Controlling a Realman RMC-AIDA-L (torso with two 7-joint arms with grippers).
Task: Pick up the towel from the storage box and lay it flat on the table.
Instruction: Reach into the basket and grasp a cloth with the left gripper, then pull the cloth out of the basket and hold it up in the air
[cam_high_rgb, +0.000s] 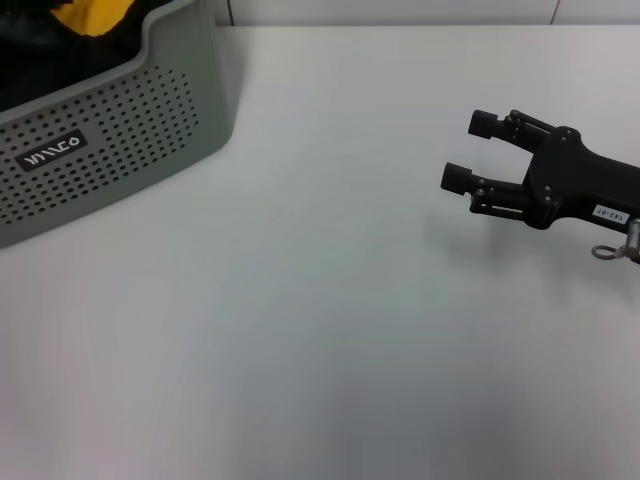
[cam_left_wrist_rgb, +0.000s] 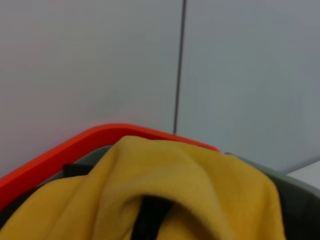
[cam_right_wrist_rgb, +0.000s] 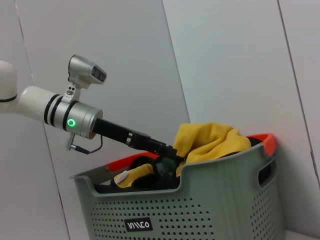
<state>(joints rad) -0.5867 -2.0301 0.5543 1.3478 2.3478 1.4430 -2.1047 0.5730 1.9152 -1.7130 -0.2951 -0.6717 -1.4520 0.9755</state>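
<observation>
The light grey storage box (cam_high_rgb: 110, 130) stands at the table's far left and also shows in the right wrist view (cam_right_wrist_rgb: 200, 205). The towel (cam_right_wrist_rgb: 210, 142), yellow side out, is bunched up above the box's rim. A bit of it shows in the head view (cam_high_rgb: 92, 14), and it fills the bottom of the left wrist view (cam_left_wrist_rgb: 165, 190) with its black trim. My left gripper (cam_right_wrist_rgb: 169, 152) reaches into the box and is part open by the towel. My right gripper (cam_high_rgb: 465, 150) is open and empty, low over the white table (cam_high_rgb: 300, 330) at the right.
An orange-red rim (cam_right_wrist_rgb: 262, 140) shows at the back of the box, also in the left wrist view (cam_left_wrist_rgb: 75, 145). Dark cloth (cam_right_wrist_rgb: 145, 175) lies inside the box. A grey panelled wall (cam_right_wrist_rgb: 225, 60) stands behind it.
</observation>
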